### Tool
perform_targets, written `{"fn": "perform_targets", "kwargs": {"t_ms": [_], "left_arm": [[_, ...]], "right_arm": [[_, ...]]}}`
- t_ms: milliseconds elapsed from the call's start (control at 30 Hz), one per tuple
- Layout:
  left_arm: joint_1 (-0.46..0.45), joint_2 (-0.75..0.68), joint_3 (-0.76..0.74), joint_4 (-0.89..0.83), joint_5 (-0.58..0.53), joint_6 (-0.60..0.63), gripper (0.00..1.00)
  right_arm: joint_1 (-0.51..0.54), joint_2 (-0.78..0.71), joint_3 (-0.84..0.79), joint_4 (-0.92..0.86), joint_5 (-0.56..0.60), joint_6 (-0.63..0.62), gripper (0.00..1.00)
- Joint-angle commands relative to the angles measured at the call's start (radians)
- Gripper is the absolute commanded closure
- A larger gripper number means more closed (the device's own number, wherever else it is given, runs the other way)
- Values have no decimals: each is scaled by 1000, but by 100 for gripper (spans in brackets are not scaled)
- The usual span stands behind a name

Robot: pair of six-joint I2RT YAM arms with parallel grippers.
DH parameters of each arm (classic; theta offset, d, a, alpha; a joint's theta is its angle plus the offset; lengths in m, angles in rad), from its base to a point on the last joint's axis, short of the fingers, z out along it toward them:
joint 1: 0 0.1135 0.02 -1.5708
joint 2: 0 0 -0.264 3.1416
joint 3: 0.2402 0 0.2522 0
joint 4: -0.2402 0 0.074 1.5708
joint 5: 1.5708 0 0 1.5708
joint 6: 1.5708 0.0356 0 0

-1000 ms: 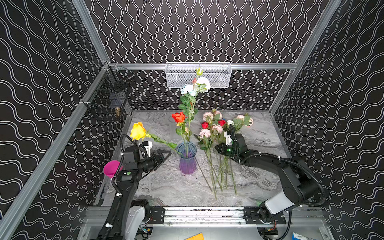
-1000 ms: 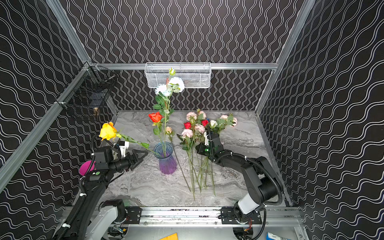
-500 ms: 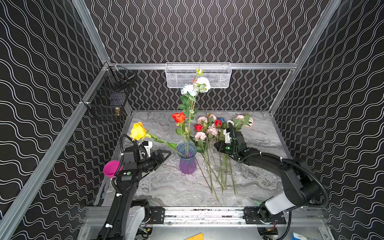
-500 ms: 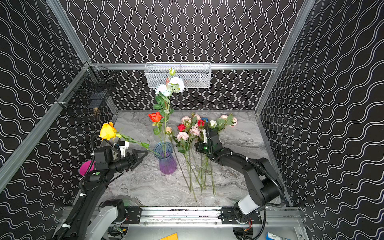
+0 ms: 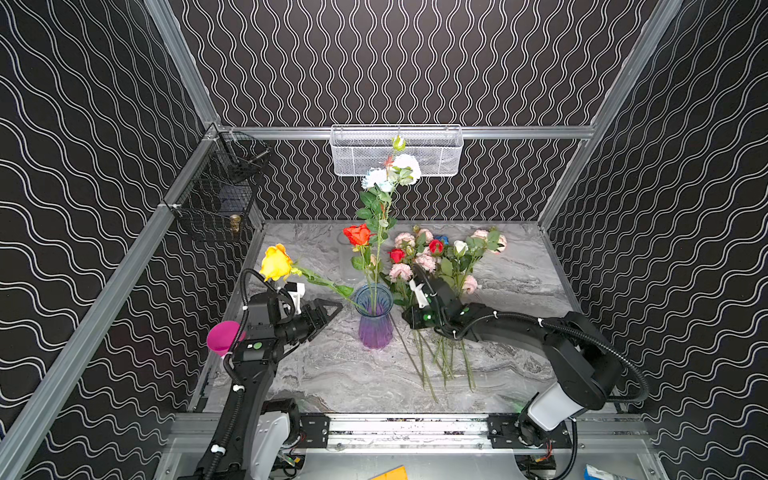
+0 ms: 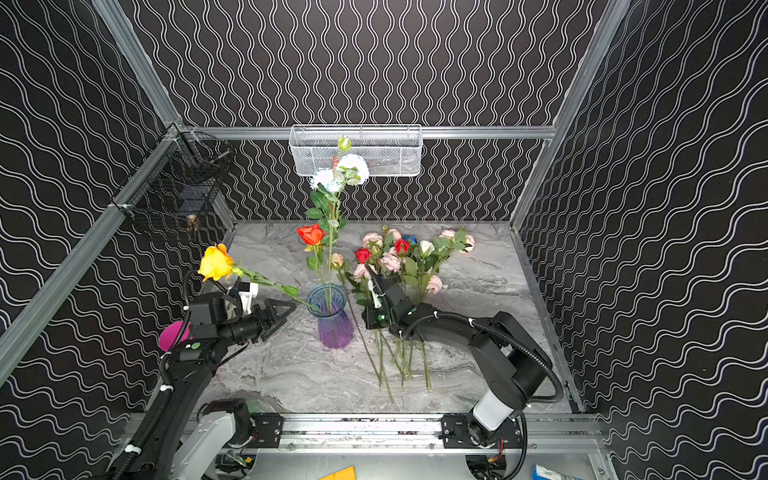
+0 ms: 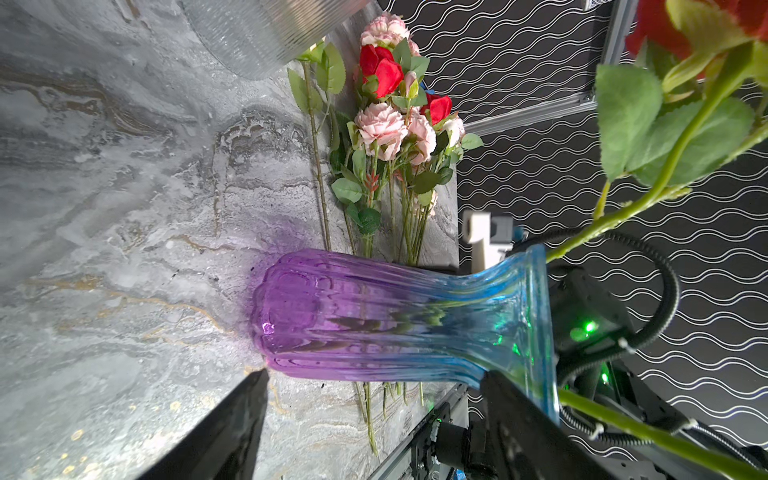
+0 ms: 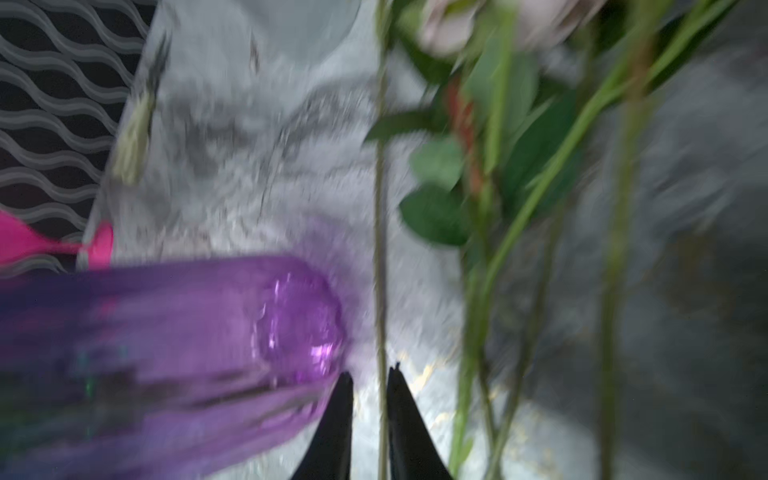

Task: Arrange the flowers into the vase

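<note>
Your bench [image 5: 332, 374] is a grey marbled sheet, boxed in by black walls [image 5: 415, 62] with white wavy lines and an aluminium frame. A white mesh basket [image 5: 436, 153] hangs on the back rail and a black wire basket [image 5: 212, 208] on the left wall. The purple-blue glass vase [image 5: 375, 328] stands upright mid-bench, holding a yellow rose [image 5: 275, 262], an orange-red rose [image 5: 357, 235] and a tall white spray [image 5: 405, 166]. The loose flowers [image 5: 424, 262] lie just to its right. Your left jaws stand wide, just beside the vase. Your right jaws are narrow, part open and empty. Against a second ago, the right jaws have slid left toward the vase, and the pink and red heads have shifted with them. The left arm, the vase and its three flowers have not budged.
</note>
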Motion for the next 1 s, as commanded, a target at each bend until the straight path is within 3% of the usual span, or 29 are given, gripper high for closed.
{"fn": "perform_targets", "kwargs": {"t_ms": [0,100,233,633,800,967], "left_arm": [[0,3,6,15,14,20,16],[0,6,6,13,6,21,16],[1,15,5,19,19,20,16],[1,4,7,17,22,21,16],[1,-1,9,11,17,25,16],[1,1,8,13,14,23,16]], "right_arm": [[52,-38,-26,-119,106,-20,81],[116,-93,-46,-216,171,-4,78],[193,-137,-87,-271,160,21,72],[231,25,-42,-272,161,-21,67],[231,86,-1,-318,196,-16,81],[231,53,-22,-319,237,19,94]]}}
